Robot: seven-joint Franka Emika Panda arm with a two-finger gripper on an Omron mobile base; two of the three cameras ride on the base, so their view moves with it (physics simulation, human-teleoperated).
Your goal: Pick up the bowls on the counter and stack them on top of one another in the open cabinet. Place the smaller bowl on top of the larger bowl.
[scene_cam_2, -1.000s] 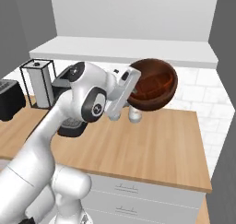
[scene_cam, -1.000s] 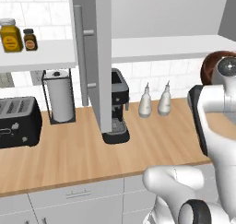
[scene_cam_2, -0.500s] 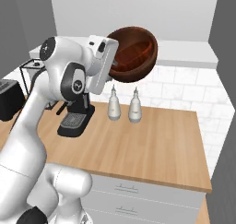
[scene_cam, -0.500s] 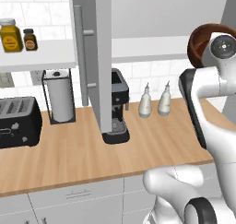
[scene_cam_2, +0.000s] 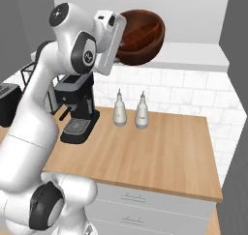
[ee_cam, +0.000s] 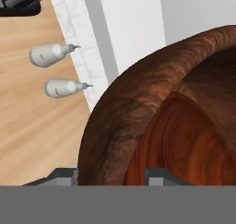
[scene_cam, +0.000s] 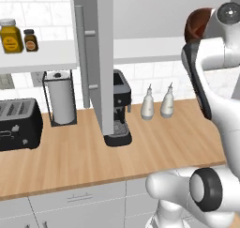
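The open cabinet spans the upper wall, its pale shelf floor running toward three o'clock behind the arm, its tall grey door standing open at eleven o'clock in the left base view. Below lies the wood-grain counter. The step in hand looks like carrying the dark reddish-brown bowl to that shelf: the bowl hangs tilted in the air at twelve o'clock, level with the shelf, well above two white bottles. The gripper has its jaws closed across the bowl's rim, one finger inside. The next move probably calls for levelling and lowering. A second bowl cannot be made out.
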